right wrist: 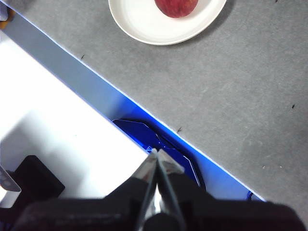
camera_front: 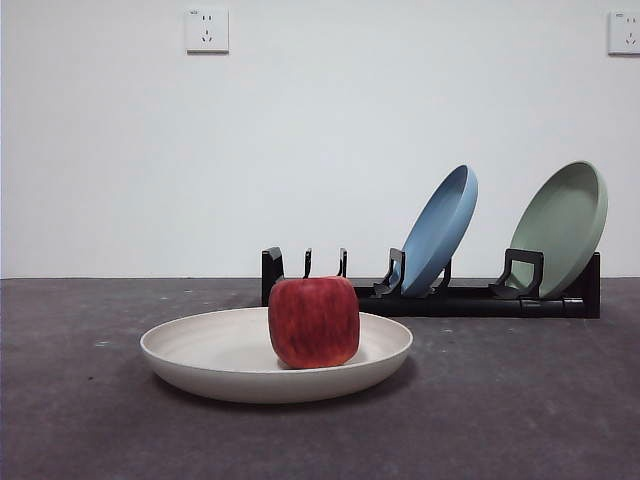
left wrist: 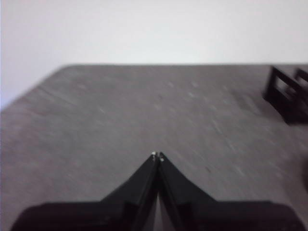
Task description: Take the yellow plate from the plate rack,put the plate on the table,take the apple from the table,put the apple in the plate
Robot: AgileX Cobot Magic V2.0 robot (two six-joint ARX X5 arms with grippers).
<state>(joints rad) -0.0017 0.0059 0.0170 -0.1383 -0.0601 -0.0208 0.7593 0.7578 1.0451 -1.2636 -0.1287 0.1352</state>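
Note:
The yellow plate lies flat on the dark grey table, in front of the left end of the black plate rack. The red apple rests inside the plate, toward its right side. From the right wrist view the plate and apple show far off; my right gripper is shut, empty, hanging past the table's edge. My left gripper is shut and empty above bare table, with the rack's end off to one side.
A blue plate and a pale green plate lean in the rack's middle and right slots. A white wall with two sockets stands behind. A blue object lies below the table edge.

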